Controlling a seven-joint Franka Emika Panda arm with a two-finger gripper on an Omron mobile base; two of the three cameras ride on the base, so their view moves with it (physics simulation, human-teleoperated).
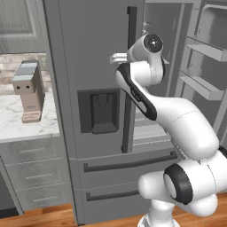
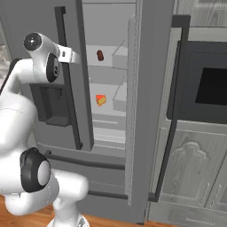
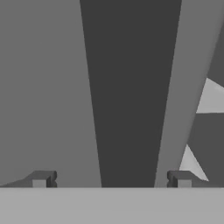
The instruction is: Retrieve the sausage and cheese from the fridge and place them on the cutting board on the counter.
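- The fridge (image 2: 146,88) stands with its right door swung wide, and the lit inside is on show in the right base view.
- Up on an upper shelf inside sits the sausage (image 2: 100,55), dark reddish-brown and lying alone there.
- One shelf lower is the cheese (image 2: 101,100), a yellow-orange wedge with a red edge, well apart from the sausage and below it.
- The open door's inner bins (image 1: 205,86) appear in the left base view, pale and shelf-like; what they carry cannot be made out.
- The fridge's left door is closed, with the dark dispenser recess (image 1: 104,111) in its face and two drawers below it.
- The gripper (image 3: 111,179) is up at the long dark handle (image 3: 129,96) of that left door, and in the hand view the handle runs right between the two tips.
- The fingers (image 3: 42,178) are spread wide, one on each side of the handle, not pinching it.
- Off to the left, the marble tabletop (image 1: 13,124) carries a small grey-and-tan appliance (image 1: 29,86) by the wall.
- To the right of the fridge there is a built-in oven (image 2: 208,86) with a dark window.
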